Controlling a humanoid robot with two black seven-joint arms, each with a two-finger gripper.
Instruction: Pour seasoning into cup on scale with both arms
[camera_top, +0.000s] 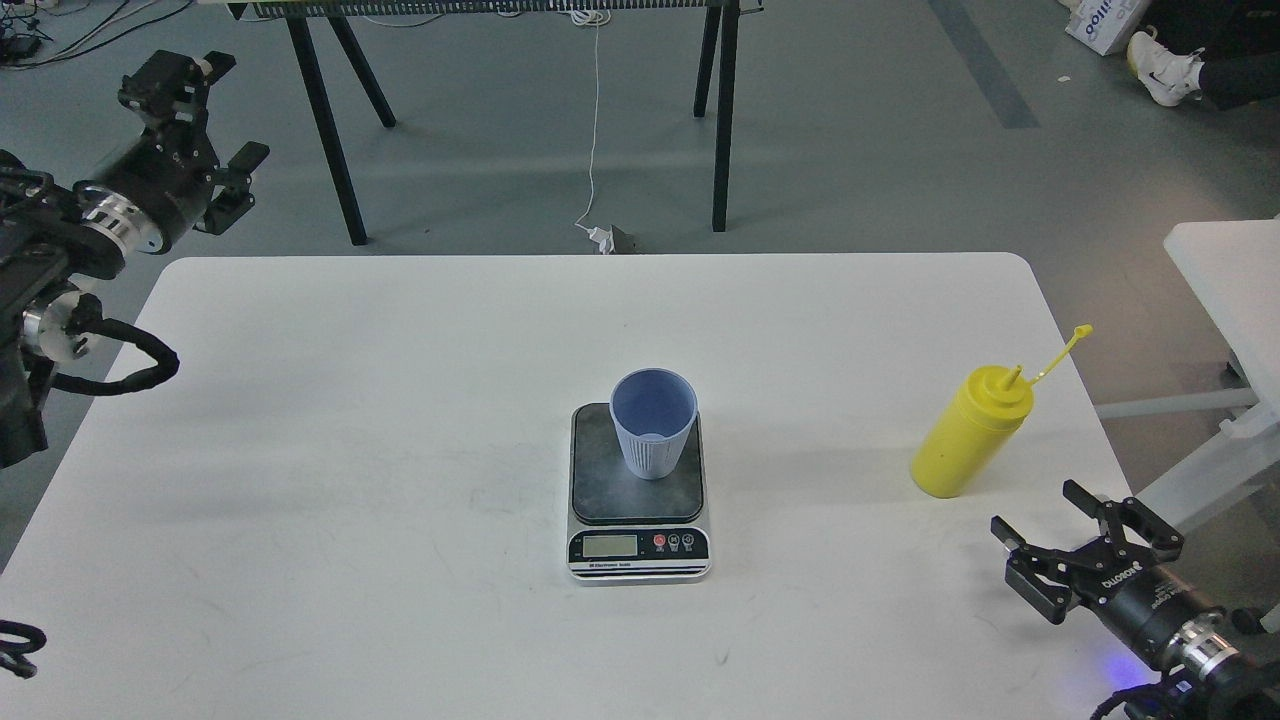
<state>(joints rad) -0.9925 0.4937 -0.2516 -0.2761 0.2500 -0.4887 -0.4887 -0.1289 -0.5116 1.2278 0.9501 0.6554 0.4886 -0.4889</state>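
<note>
The yellow seasoning bottle (972, 433) stands upright near the table's right edge, its cap dangling on a thin tether up to the right. The light-blue ribbed cup (653, 421) stands on the scale's dark plate (637, 490) at the table's middle. My right gripper (1085, 552) is open and empty, below and right of the bottle, apart from it. My left gripper (200, 140) is open and empty, raised beyond the table's far left corner.
The white table (400, 420) carries the scale and bottle. A black-legged stand (340, 130) and a white cable are on the floor behind. Another white table (1225, 280) stands at the right. A person's shoe shows at top right.
</note>
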